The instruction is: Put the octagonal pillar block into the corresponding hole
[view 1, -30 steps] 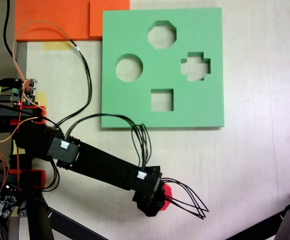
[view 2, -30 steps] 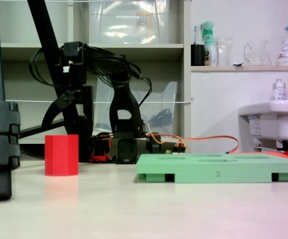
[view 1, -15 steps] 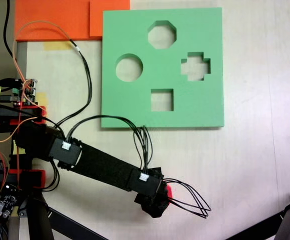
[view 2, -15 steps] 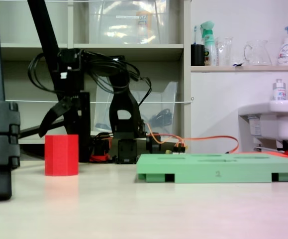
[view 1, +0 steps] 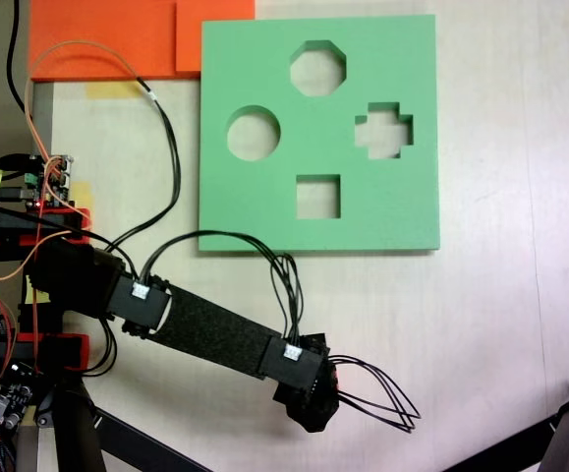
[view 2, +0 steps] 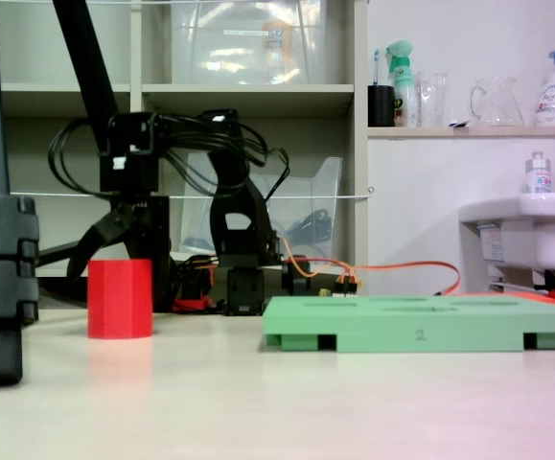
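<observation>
We see bare table (view 1: 481,324) between the red block (view 2: 120,298) and the green board (view 1: 264,211), nothing blocking

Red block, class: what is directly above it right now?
The tool hangs over the red block in the side-on fixed view. From above, the arm covers the block, so the tool's tips stay hidden.
</observation>
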`<action>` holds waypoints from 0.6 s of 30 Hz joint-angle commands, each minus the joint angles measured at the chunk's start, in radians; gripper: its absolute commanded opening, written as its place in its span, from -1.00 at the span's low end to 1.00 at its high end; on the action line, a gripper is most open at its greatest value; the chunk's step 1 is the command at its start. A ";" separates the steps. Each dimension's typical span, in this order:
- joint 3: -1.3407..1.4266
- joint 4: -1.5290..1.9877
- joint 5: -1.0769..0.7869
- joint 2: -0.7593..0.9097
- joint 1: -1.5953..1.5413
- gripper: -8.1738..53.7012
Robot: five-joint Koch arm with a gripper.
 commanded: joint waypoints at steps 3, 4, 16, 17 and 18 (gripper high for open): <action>0.017 0.049 0.058 -0.020 0.026 0.20; 0.017 0.064 0.060 -0.026 0.035 0.19; -0.069 0.244 0.156 0.041 0.032 0.01; -0.077 0.256 0.190 0.061 0.025 0.01; -0.083 0.265 0.215 0.077 0.017 0.01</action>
